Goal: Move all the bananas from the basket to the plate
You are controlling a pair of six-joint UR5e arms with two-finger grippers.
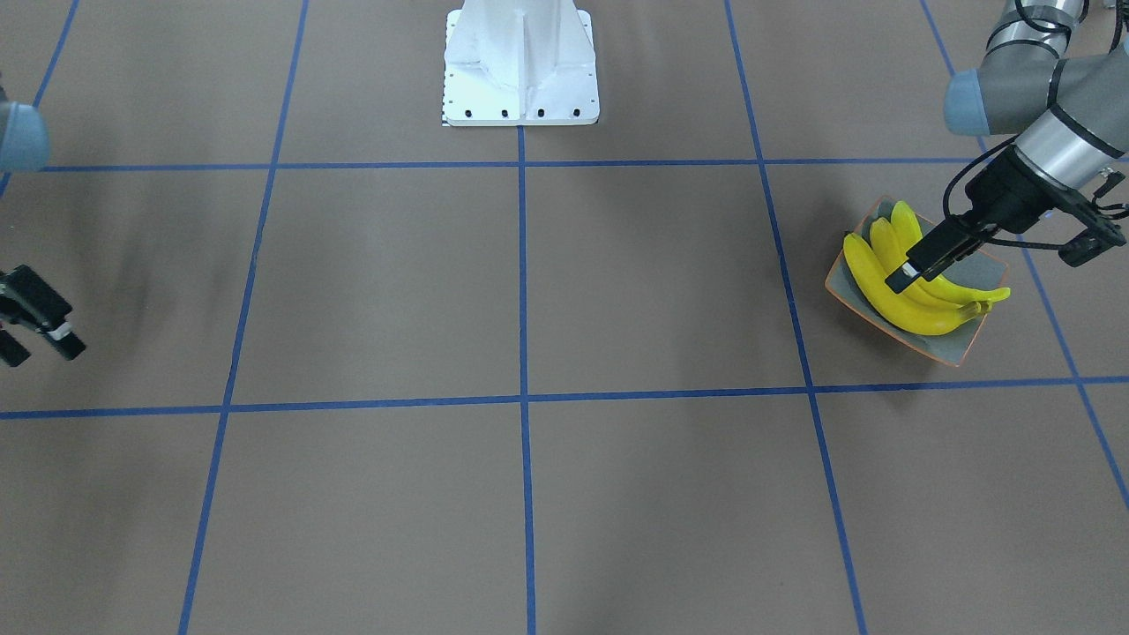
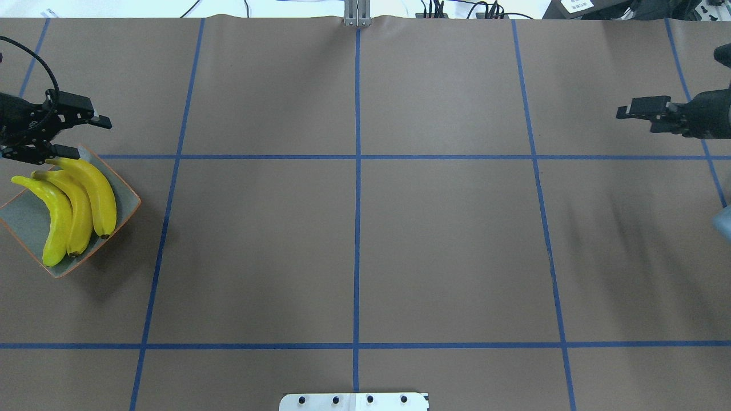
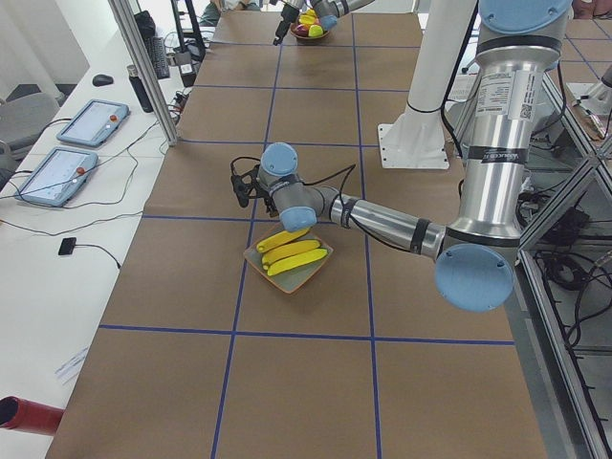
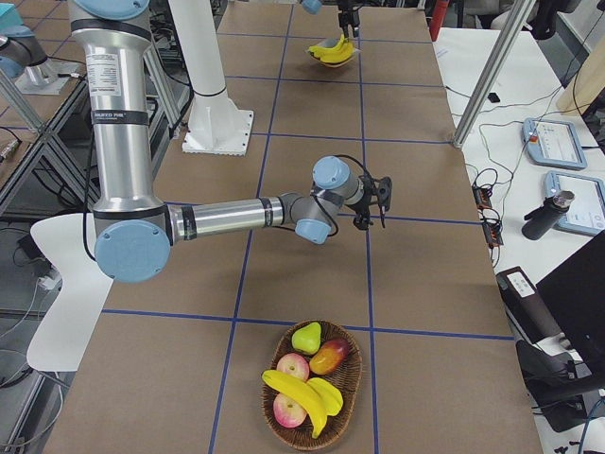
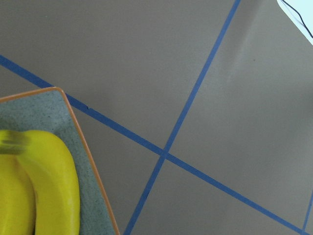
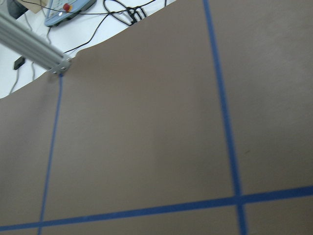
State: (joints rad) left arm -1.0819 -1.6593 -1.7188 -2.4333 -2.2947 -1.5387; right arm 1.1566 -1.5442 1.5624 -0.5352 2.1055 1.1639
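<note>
The left pincer [image 2: 85, 136], spread wide, was pictured above three bananas [image 2: 80, 211] on the plate [image 2: 23, 214]; a straight upward lift was judged safest.

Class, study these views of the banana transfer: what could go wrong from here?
1. The open left end effector hangs close to the bananas on the plate; lifting away might nudge one off.
2. They crowd the plate, so the leftover banana in the basket may slide off when added.
3. It lies against apples, which a grasp could disturb.
</note>
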